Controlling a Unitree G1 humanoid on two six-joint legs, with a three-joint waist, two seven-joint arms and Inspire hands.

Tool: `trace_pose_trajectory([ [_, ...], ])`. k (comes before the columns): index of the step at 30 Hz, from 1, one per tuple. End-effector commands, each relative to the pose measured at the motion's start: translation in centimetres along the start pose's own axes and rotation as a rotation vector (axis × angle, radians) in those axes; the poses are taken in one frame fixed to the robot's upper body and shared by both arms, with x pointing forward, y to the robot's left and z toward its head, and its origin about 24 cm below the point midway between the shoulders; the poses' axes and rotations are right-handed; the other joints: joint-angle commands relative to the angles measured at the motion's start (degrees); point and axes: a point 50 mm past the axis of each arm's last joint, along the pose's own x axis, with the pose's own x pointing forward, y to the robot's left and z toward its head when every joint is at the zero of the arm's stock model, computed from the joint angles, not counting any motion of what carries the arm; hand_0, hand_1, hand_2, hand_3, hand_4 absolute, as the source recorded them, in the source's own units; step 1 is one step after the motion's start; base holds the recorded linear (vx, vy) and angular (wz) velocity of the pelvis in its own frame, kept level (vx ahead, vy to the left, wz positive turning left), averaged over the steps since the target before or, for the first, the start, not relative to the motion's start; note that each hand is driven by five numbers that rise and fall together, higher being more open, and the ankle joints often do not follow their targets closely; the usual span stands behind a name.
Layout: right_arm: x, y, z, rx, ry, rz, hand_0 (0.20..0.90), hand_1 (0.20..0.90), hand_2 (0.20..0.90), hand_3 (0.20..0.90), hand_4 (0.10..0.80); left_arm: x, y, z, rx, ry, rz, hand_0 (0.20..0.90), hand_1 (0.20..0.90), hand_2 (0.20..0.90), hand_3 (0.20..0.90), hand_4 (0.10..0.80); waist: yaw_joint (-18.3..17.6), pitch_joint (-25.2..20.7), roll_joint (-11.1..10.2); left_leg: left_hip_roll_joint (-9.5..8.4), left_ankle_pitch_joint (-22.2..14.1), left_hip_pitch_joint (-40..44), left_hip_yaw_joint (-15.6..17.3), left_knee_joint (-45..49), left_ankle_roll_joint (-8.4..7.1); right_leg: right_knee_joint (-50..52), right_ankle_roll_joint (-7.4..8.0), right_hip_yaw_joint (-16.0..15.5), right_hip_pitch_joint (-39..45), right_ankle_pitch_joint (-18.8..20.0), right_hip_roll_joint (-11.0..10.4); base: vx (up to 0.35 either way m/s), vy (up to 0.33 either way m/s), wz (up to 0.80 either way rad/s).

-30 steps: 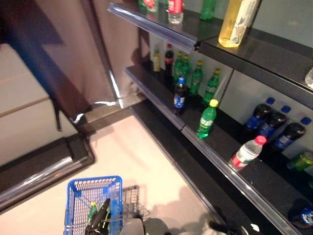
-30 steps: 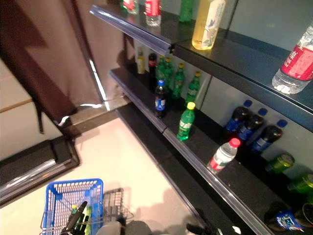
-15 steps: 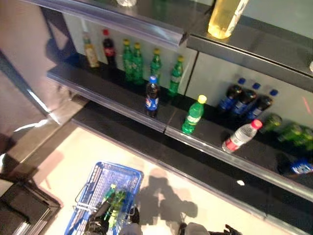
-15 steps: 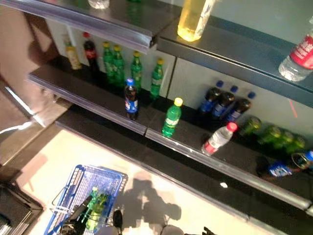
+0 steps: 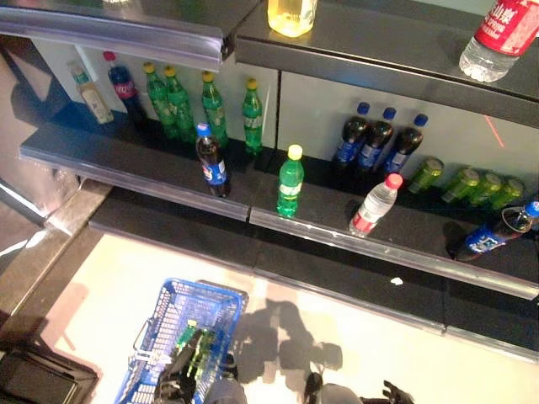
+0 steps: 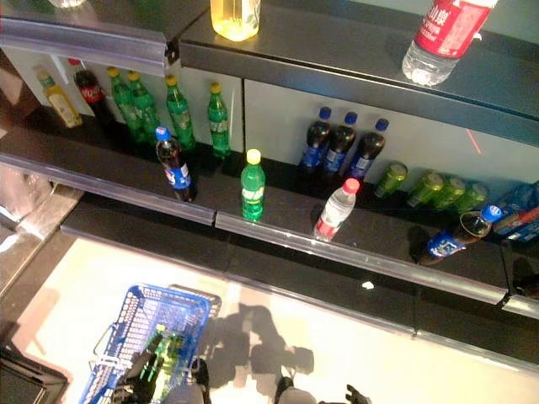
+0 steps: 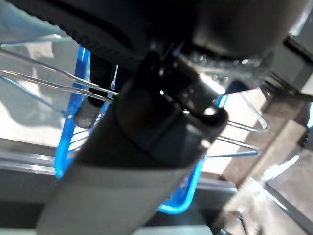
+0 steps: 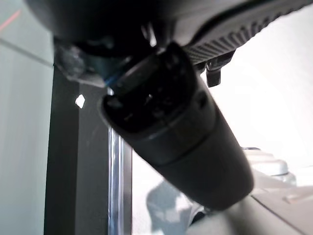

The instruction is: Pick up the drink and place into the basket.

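Observation:
The blue basket (image 5: 205, 290) hangs low at the left, off the pale floor, with green bottles (image 5: 194, 349) inside. My left hand (image 5: 175, 380) is shut on its thin wire handles (image 7: 44, 81), as the left wrist view shows (image 7: 161, 112). My right hand (image 5: 392, 393) hangs low at the right, open and empty, away from the shelf. On the lower shelf stand a green bottle with a yellow cap (image 5: 290, 181) and a dark bottle with a blue cap (image 5: 211, 162). A clear bottle with a red cap (image 5: 374, 204) stands there.
The lower shelf's front rail (image 5: 379, 257) runs across in front of me. More green and dark bottles stand at its back, and green cans (image 5: 472, 183) stand at the right. The upper shelf holds a yellow drink (image 5: 290, 13) and a water bottle (image 5: 497, 38). A dark ledge (image 5: 42, 383) lies at lower left.
The camera has swung toward the shelves, which now run across the view. The blue basket still hangs from my left hand. My right hand stays low.

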Motion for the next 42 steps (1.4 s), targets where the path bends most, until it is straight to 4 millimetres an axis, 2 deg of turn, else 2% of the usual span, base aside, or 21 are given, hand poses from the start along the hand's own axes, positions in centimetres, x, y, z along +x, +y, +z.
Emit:
trace_pose_trajectory([
  [1, 0.5, 1.0, 5.0, -0.013, -0.177, 0.074, 0.9, 0.9, 0.9, 0.9, 0.8, -0.9, 0.6, 0.8, -0.086, -0.114, -0.063, 0.3, 0.3, 0.3, 0.2, 0.1, 2.14, 3.66, 2.05, 1.82, 0.02, -1.93, -4.73, -1.47, 1.0, -2.59, 2.12, 2.26, 1.58, 4.61, 0.37, 0.072, 0.219, -0.49],
  [2, 0.4, 0.9, 5.3, -0.001, -0.203, 0.081, 0.9, 0.9, 0.9, 0.9, 0.8, -0.8, 0.4, 0.7, -0.067, -0.105, -0.059, 0.3, 0.3, 0.3, 0.2, 0.1, 2.5, 4.09, 2.18, 3.56, 2.72, -1.99, -5.04, -4.66, 0.13, -2.66, 2.36, 2.35, 2.05, 4.19, 0.49, 0.072, 0.208, -0.47],
  [3, 0.4, 0.9, 5.4, 0.003, -0.205, 0.082, 0.9, 0.9, 0.9, 0.9, 0.8, -0.8, 0.4, 0.7, -0.063, -0.104, -0.058, 0.3, 0.3, 0.3, 0.2, 0.1, 2.56, 4.18, 2.16, 3.69, 3.18, -2.05, -5.31, -4.96, 0.01, -2.65, 2.37, 2.37, 2.16, 4.11, 0.48, 0.054, 0.119, -0.27],
  [4, 0.4, 1.0, 5.8, -0.001, -0.228, 0.097, 0.9, 0.9, 0.9, 0.9, 0.8, -0.7, 0.2, 0.5, -0.032, -0.094, -0.042, 0.3, 0.3, 0.3, 0.2, 0.1, 2.85, 4.21, 1.65, 4.3, 1.99, -1.64, -5.8, -7.12, 0.18, -2.94, 2.99, 2.12, 2.69, 4.15, -0.33, 0.112, 0.178, -0.22],
  [5, 0.4, 1.4, 6.2, -0.001, -0.242, 0.108, 0.9, 0.9, 0.9, 0.9, 0.8, -0.6, 0.0, 0.2, 0.022, -0.075, -0.011, 0.3, 0.3, 0.3, 0.2, 0.1, 2.76, 3.87, 1.33, 3.35, -0.46, -0.7, -6.28, -7.55, 0.35, -1.87, 3.57, 1.71, 2.16, 3.99, -1.52, 0.141, 0.246, -0.16],
  [6, 0.3, 1.4, 6.4, 0.01, -0.251, 0.11, 0.9, 0.9, 0.9, 0.9, 0.8, -0.4, -0.2, 0.4, 0.068, -0.067, -0.027, 0.3, 0.3, 0.3, 0.2, 0.1, 2.44, 4.05, 1.27, 3.18, -1.47, -0.93, -5.53, -6.29, -0.06, -0.82, 3.93, 1.05, 1.83, 3.92, -2.47, 0.169, 0.254, 0.0],
  [9, -0.2, 2.0, 7.2, 0.021, -0.326, 0.13, 0.9, 0.9, 0.9, 0.9, 0.8, -0.3, -0.9, 1.2, 0.18, -0.082, -0.1, 0.3, 0.3, 0.3, 0.2, 0.1, 2.35, 4.65, 1.52, 2.43, -3.04, -0.14, -4.36, -4.95, 0.15, -0.26, 5.4, -0.02, 2.37, 4.88, -5.15, 0.138, 0.161, 0.24],
  [11, -1.2, 3.6, 9.8, -0.054, -0.445, 0.16, 0.9, 0.9, 0.9, 0.9, 0.8, -0.2, -1.7, 2.0, 0.175, -0.107, -0.126, 0.3, 0.3, 0.3, 0.2, 0.1, 2.7, 5.11, 1.73, 1.34, -3.76, 0.15, -4.85, -4.8, 0.65, -0.85, 6.61, -0.01, 2.18, 5.91, -6.69, 0.069, 0.102, 0.2],
  [15, -4.0, 5.5, 15.2, -0.101, -0.663, 0.217, 0.9, 0.9, 0.9, 0.9, 0.8, -0.2, -3.1, 2.6, 0.195, -0.119, -0.187, 0.3, 0.3, 0.3, 0.2, 0.1, 3.51, 6.23, 1.17, 1.52, -3.5, -0.45, -4.62, -5.07, 0.18, -3.45, 7.47, -0.97, 2.72, 7.51, -7.61, -0.029, -0.024, -0.05],
  [16, -5.1, 5.8, 16.8, -0.108, -0.729, 0.243, 0.9, 0.9, 0.9, 0.9, 0.8, -0.3, -3.3, 2.7, 0.187, -0.124, -0.192, 0.3, 0.3, 0.3, 0.2, 0.1, 3.62, 6.39, 0.82, 1.68, -3.4, -0.72, -4.62, -5.13, -0.01, -4.22, 7.45, -1.07, 3.0, 7.67, -7.47, -0.023, -0.039, -0.04],
  [17, -5.2, 5.8, 16.9, -0.115, -0.738, 0.245, 0.9, 0.9, 0.9, 0.9, 0.8, -0.3, -3.3, 2.7, 0.186, -0.124, -0.192, 0.3, 0.3, 0.3, 0.2, 0.1, 3.61, 6.4, 0.82, 1.7, -3.4, -0.74, -4.63, -5.13, -0.03, -4.31, 7.44, -1.08, 3.06, 7.69, -7.44, -0.028, -0.058, 0.03],
  [18, -6.9, 5.8, 18.7, -0.158, -0.843, 0.288, 0.9, 0.9, 0.9, 0.9, 0.8, -0.5, -3.1, 2.8, 0.176, -0.128, -0.188, 0.3, 0.3, 0.3, 0.2, 0.1, 3.77, 6.45, 0.25, 2.12, -3.23, -1.44, -4.72, -4.95, -0.29, -4.97, 7.32, -0.98, 3.51, 7.51, -6.99, -0.015, -0.058, 0.02],
  [22, -10.7, 5.3, 21.9, -0.217, -1.075, 0.377, 0.9, 0.9, 0.9, 0.9, 0.8, -0.8, -1.8, 2.9, 0.193, -0.121, -0.161, 0.3, 0.3, 0.3, 0.2, 0.1, 4.39, 5.72, -1.01, 3.09, -2.86, -2.03, -4.88, -4.84, -0.65, -5.92, 7.11, -1.35, 5.12, 6.91, -5.96, 0.015, -0.092, -0.04],
  [25, -13.6, 4.5, 24.0, -0.187, -1.222, 0.404, 0.9, 0.9, 0.9, 0.9, 0.8, -1.0, -0.8, 2.6, 0.217, -0.107, -0.138, 0.3, 0.3, 0.3, 0.2, 0.1, 4.73, 4.87, -1.39, 3.46, -2.64, -1.61, -5.02, -5.27, -0.8, -6.13, 6.87, -1.54, 6.18, 6.45, -5.43, 0.059, -0.065, -0.02],
  [28, -16.6, 3.2, 26.3, -0.118, -1.399, 0.368, 0.9, 0.9, 0.9, 0.9, 0.8, -1.2, 0.1, 2.4, 0.222, -0.097, -0.115, 0.3, 0.3, 0.3, 0.2, 0.1, 4.88, 3.68, -1.22, 3.68, -2.56, -1.26, -5.06, -5.46, -0.83, -6.15, 6.64, -1.46, 6.98, 5.91, -5.16, 0.074, -0.013, 0.01],
  [37, -23.5, 1.6, 31.7, 0.128, -1.757, 0.14, 0.9, 0.9, 0.9, 0.9, 0.8, -1.1, -0.4, 1.4, 0.252, -0.06, -0.128, 0.3, 0.3, 0.3, 0.2, 0.1, 6.52, 4.23, 1.25, 3.89, -3.59, -3.3, -6.46, -1.11, -1.43, -2.26, 5.4, -2.44, 7.08, 3.6, -5.62, 0.019, 0.019, 0.01],
  [42, -24.8, 1.2, 33.9, 0.226, -1.781, 0.0, 0.9, 0.9, 0.9, 0.9, 0.8, -1.1, -0.7, 0.9, 0.256, -0.043, -0.158, 0.3, 0.3, 0.3, 0.2, 0.1, 7.65, 6.33, 2.85, 3.01, -3.96, -5.2, -8.02, 1.95, -1.39, 1.09, 4.25, -3.35, 6.07, 1.9, -5.97, 0.009, 0.066, 0.06],
])
